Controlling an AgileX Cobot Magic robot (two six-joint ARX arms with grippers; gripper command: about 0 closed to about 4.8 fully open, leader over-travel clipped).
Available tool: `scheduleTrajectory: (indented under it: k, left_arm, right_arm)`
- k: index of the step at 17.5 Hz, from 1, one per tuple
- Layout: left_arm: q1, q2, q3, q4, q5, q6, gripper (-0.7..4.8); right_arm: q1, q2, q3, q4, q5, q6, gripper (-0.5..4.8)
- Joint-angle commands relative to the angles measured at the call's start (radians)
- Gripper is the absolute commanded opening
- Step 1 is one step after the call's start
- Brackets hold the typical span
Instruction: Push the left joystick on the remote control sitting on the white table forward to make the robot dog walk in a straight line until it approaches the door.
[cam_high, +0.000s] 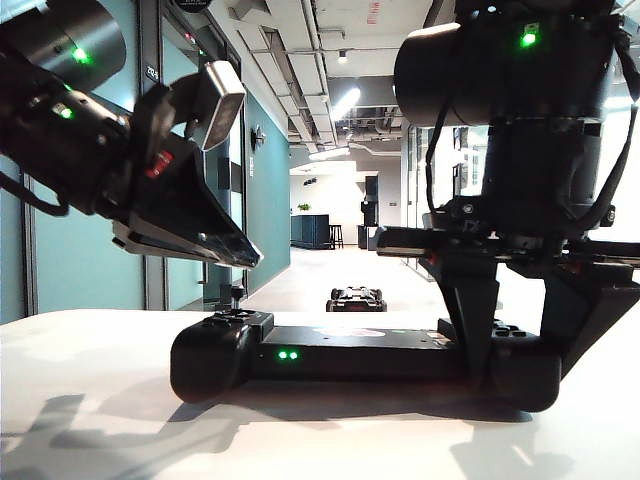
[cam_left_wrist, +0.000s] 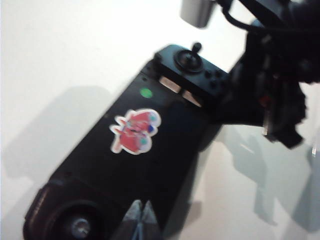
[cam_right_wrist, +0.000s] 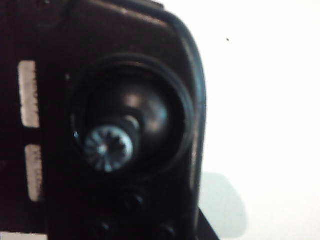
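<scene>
The black remote control (cam_high: 350, 352) lies on the white table (cam_high: 90, 400), its two green lights (cam_high: 287, 354) facing the exterior view. The left joystick (cam_high: 236, 295) stands on the left handle; in the left wrist view its cap (cam_left_wrist: 80, 227) sits right beside my left gripper (cam_left_wrist: 141, 210). That gripper (cam_high: 245, 258) is shut and empty, hovering tilted just above the left handle. My right gripper (cam_high: 520, 365) straddles the right handle, fingers clamped on both sides. The robot dog (cam_high: 356, 298) stands on the corridor floor beyond the table. I cannot tell which door is meant.
The right joystick (cam_right_wrist: 107, 147) fills the right wrist view, and shows at the far end in the left wrist view (cam_left_wrist: 195, 50). A red-white sticker (cam_left_wrist: 135, 131) marks the controller's middle. A long corridor (cam_high: 320, 260) with teal walls runs behind the table.
</scene>
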Motion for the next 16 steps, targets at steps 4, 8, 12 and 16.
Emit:
scheduleTrajectory:
  k: [4,8,12,16]
  left_arm:
    - [0.002,0.048,0.000,0.043,-0.005,0.003,-0.06]
    - [0.006,0.098,0.000,0.071,-0.005,0.003,-0.06]
    - [0.012,0.130,0.000,0.102,-0.005,0.002,-0.06]
    - [0.013,0.130,0.000,0.112,-0.025,0.000,-0.06]
  right_arm:
    - [0.001,-0.004,0.004,0.005,-0.008,0.004,1.44]
    - [0.001,-0.004,0.004,0.002,-0.008,0.004,1.44]
    - [0.001,-0.004,0.004,0.001,-0.009,0.000,1.44]
    - [0.002,-0.004,0.004,0.000,-0.009,0.000,1.44]
